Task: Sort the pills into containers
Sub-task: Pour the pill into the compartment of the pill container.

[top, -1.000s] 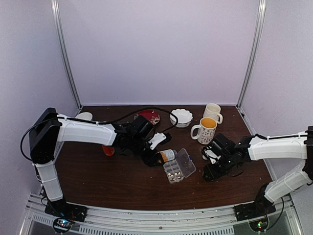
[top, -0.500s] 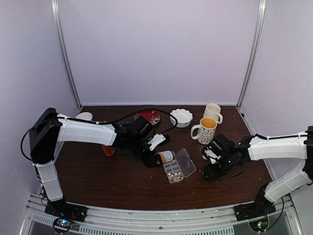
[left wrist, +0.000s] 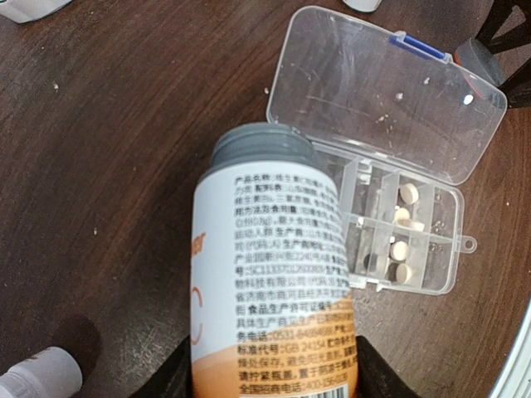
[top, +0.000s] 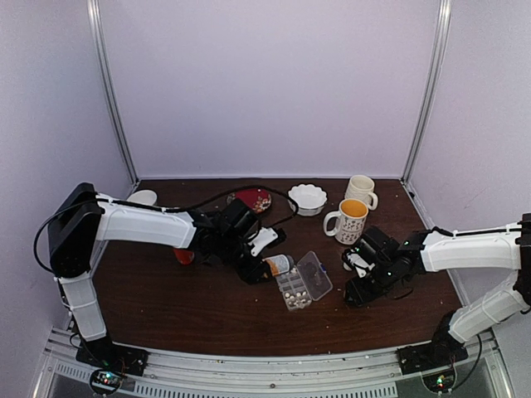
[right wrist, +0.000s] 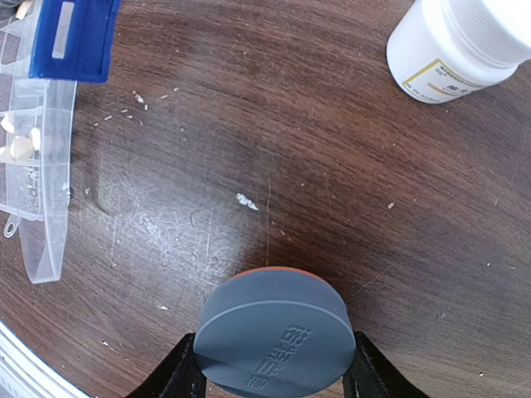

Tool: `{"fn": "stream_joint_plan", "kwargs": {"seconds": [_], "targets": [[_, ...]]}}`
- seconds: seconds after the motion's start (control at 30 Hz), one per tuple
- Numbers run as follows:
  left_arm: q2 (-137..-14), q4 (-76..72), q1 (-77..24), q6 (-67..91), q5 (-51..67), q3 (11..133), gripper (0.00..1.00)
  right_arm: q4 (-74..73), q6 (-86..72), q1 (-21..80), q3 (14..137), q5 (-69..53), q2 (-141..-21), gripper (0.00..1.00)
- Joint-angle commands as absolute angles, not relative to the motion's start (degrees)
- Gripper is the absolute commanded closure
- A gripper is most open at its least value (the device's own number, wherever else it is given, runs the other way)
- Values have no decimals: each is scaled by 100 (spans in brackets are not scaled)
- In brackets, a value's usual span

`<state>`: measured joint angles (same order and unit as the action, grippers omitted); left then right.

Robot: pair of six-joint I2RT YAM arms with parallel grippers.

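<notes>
While the left gripper [left wrist: 274, 375] is partly closed around an orange bottle [left wrist: 265, 274], the bottle's grey top tips in just beside the open box [left wrist: 365, 99]. Pills [left wrist: 408, 193] lie in a few of the box's cells. On the box's other side, the right gripper [right wrist: 270, 369] is partly closed on a grey cap [right wrist: 270, 327].

You see a scratched dark wood-grain table [right wrist: 332, 166], a glossy clear plastic organizer box [left wrist: 386, 91], a paper-labelled orange pill bottle [left wrist: 274, 282] and a matt grey plastic cap [right wrist: 274, 332].
</notes>
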<state>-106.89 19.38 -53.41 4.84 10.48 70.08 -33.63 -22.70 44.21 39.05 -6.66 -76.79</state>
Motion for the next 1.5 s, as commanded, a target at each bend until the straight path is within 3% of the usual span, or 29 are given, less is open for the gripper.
{"fn": "stream_joint_plan", "kwargs": {"seconds": [0.0, 0.7, 1.47], "targets": [[-10489, 2012, -5312, 404, 930, 6896, 100, -3322, -2303, 4377, 3850, -661, -7616, 100], [-10049, 1841, -5317, 584, 507, 6710, 100, -3267, -2312, 4377, 3832, -743, -7638, 100], [-9413, 602, -5315, 974, 1181, 5565, 100, -3258, -2291, 4377, 3860, -656, -7385, 100]]}}
